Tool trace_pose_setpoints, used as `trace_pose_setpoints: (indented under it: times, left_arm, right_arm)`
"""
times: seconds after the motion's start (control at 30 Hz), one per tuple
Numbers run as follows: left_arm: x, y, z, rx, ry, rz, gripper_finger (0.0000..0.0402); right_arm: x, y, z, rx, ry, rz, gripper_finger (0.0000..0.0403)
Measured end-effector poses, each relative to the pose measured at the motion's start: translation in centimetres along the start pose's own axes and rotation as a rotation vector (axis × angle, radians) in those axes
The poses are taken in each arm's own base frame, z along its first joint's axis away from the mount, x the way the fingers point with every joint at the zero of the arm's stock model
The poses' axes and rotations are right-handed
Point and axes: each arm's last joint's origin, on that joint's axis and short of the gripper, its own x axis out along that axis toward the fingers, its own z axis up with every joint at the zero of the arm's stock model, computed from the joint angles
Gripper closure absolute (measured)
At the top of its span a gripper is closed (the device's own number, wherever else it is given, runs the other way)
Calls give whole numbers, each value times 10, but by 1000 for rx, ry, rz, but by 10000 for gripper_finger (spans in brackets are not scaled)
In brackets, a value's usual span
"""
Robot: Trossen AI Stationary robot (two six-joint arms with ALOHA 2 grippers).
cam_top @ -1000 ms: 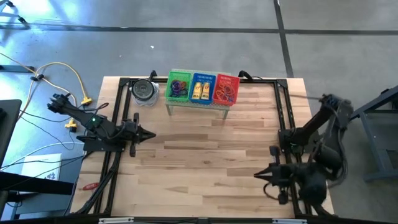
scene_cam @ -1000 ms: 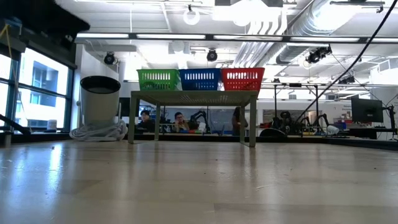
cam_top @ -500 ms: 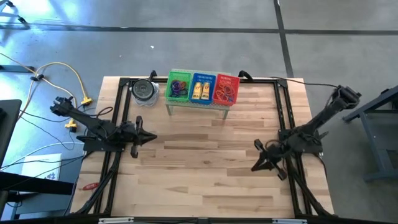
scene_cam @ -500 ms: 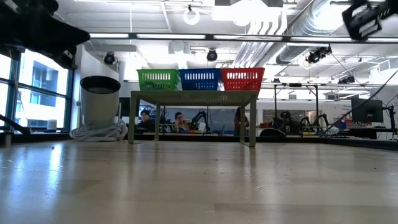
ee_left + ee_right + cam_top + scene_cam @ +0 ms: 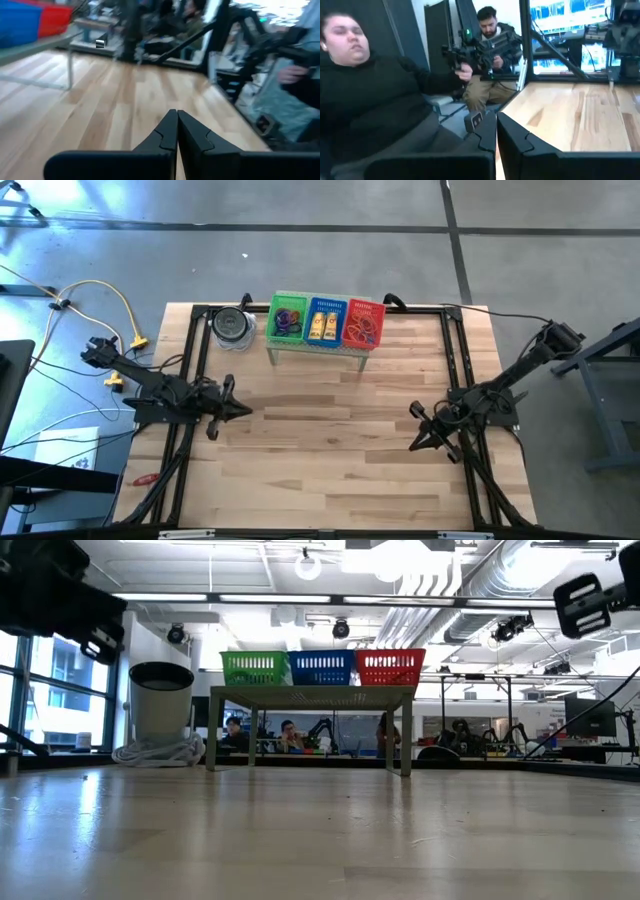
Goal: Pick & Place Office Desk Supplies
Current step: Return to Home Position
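High view, from the left: the left tool (image 5: 243, 410) sits over the bench (image 5: 330, 460), off the left end of the shelf (image 5: 312, 348), well apart, fingers pressed together on nothing. On the shelf, the green bin (image 5: 288, 297) holds purple and blue loops (image 5: 288, 321), the blue bin (image 5: 325, 301) yellow blocks (image 5: 322, 326), and the red bin (image 5: 365, 302) red bands (image 5: 362, 328). Off the shelf's right end, the right tool (image 5: 416, 442) is likewise closed and empty.

R arm (image 5: 510, 385) folded back, R gripper (image 5: 417, 434) moved down; L gripper (image 5: 242, 410) shifted slightly.
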Motion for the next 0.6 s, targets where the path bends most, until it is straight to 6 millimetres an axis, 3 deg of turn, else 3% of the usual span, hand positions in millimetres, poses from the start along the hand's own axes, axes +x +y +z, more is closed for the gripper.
trace_pose_setpoints:
  times: [0.27,0.47,0.6]
  left_arm:
    - [0,-3,7,85,-72,-47,401]
    - [1,3,10,95,-101,5,401]
    - [2,9,11,58,-108,51,401]
  right_arm:
    - [-2,-1,-4,-64,18,57,401]
    - [-4,-18,-9,-45,82,-45,401]
    - [-9,-26,-8,15,112,-2,401]
